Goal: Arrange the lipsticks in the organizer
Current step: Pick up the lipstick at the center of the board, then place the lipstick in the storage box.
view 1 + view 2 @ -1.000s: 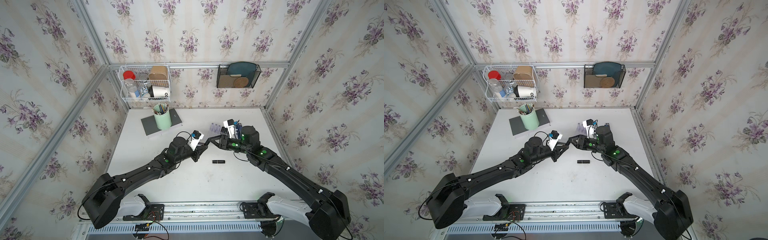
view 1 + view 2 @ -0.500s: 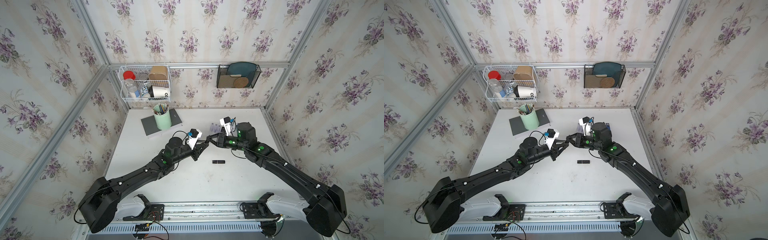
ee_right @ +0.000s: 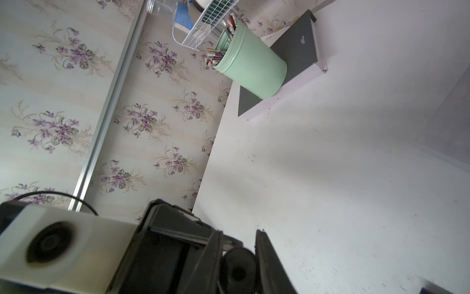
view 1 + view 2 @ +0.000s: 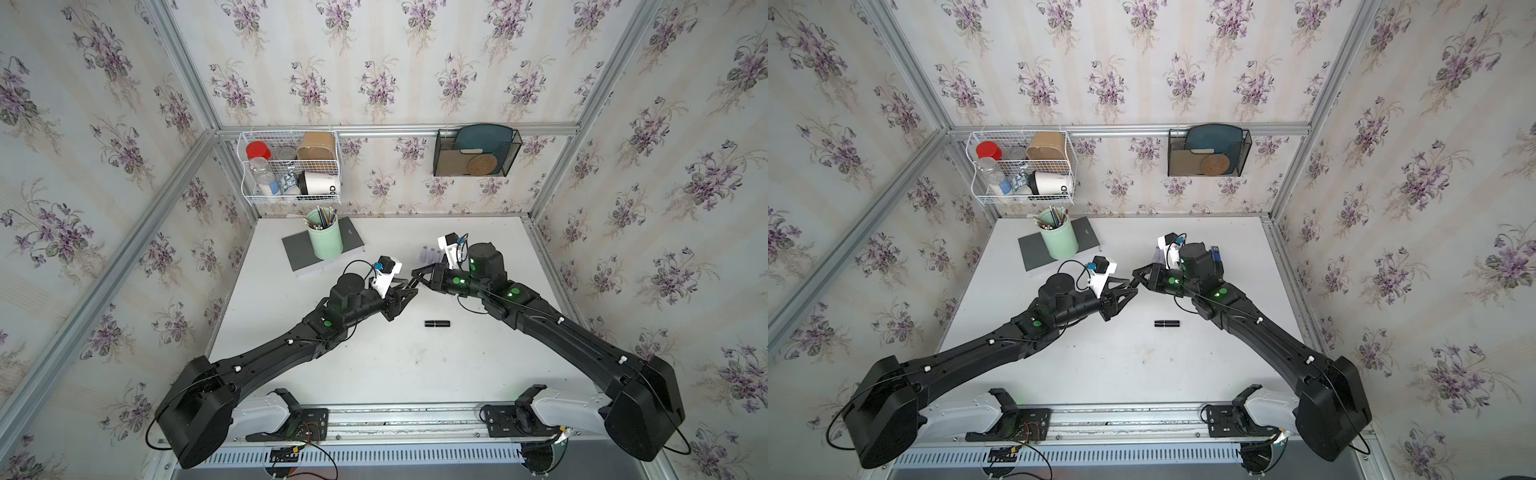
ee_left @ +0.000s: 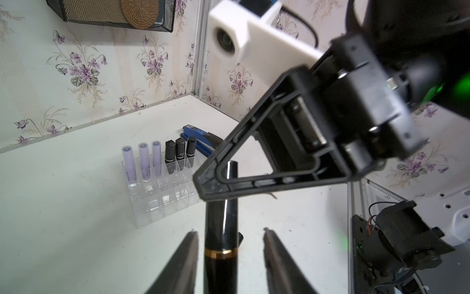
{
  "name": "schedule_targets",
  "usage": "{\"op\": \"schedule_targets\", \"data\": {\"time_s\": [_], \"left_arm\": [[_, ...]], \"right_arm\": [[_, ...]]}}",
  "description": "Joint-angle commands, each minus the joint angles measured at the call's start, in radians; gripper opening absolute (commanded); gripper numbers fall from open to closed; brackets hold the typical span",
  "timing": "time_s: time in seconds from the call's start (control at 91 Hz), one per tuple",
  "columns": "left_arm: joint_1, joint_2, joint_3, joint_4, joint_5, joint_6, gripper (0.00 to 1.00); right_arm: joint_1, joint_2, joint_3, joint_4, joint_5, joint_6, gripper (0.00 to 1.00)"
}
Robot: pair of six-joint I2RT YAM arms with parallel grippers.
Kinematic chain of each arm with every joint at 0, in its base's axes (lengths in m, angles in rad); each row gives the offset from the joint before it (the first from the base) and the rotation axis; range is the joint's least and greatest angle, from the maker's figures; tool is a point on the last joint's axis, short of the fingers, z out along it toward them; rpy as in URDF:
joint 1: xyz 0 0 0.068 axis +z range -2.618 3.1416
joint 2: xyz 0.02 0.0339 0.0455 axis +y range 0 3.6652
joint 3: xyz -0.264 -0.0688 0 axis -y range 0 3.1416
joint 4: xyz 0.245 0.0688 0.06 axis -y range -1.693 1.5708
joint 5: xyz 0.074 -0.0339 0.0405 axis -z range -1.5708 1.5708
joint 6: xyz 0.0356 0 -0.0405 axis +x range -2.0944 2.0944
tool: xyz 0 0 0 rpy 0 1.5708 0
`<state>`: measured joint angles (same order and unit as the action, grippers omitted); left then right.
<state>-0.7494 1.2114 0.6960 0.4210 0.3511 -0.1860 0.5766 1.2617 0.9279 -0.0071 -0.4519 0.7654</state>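
Change: handover of the held lipstick (image 5: 221,229) from arm to arm, completed within the last second.
Left gripper (image 5: 229,231): shut on the tube a second ago; now spread, fingers clear on either side of the gold-banded end.
Right gripper (image 5: 209,182): partly open a second ago; now clamped on the far end of the same tube.
Held lipstick: glossy black, in the air between the two arms over mid-table, carried by the right gripper alone.
Organizer (image 5: 162,201): clear gridded tray at the far right of the table (image 4: 374,374), just beside the blue stapler (image 5: 201,138). Back row filled with three lilac lipsticks (image 5: 143,160) and three black lipsticks (image 5: 180,155), all upright; nearer cells empty.
Loose lipstick (image 4: 437,323): black, flat on the table, well apart from the organizer.
Meaning for the task: tube probably now with the arm nearer the organizer, ready for a free cell. Six placed, one in hand, one still to collect.
Risk: grip near one end only, hence possible tilt on insertion.
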Motion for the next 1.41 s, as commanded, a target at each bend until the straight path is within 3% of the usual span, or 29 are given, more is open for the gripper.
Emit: {"op": "schedule_targets", "data": {"time_s": [0.0,0.242,0.363,0.495,0.593,0.67,0.824,1.396], "left_arm": [[0.041,-0.060,-0.035,0.019,-0.015,-0.089,0.76],[0.180,-0.217,-0.096,-0.121,-0.080,-0.156,0.79],[0.222,-0.198,-0.073,-0.260,-0.206,-0.178,0.76],[0.289,-0.114,-0.043,-0.408,-0.293,-0.244,0.73],[0.327,-0.097,-0.064,-0.410,-0.274,-0.280,0.72],[0.336,-0.102,-0.078,-0.401,-0.272,-0.280,0.72],[0.365,-0.100,-0.091,-0.398,-0.253,-0.274,0.72],[0.415,-0.093,-0.107,-0.410,-0.199,-0.286,0.72]], "right_arm": [[-0.023,0.015,-0.015,0.089,0.039,0.054,0.19],[-0.128,0.070,-0.084,0.204,0.043,0.127,0.17],[-0.135,0.106,-0.089,0.196,0.117,0.090,0.16],[-0.109,0.119,-0.096,0.160,0.416,-0.033,0.14],[0.030,0.143,-0.071,0.160,0.767,-0.228,0.14],[0.078,0.196,-0.055,0.200,0.884,-0.327,0.13],[0.097,0.297,-0.044,0.312,0.953,-0.423,0.12],[0.105,0.533,0.126,0.405,0.972,-0.575,0.12]]}}
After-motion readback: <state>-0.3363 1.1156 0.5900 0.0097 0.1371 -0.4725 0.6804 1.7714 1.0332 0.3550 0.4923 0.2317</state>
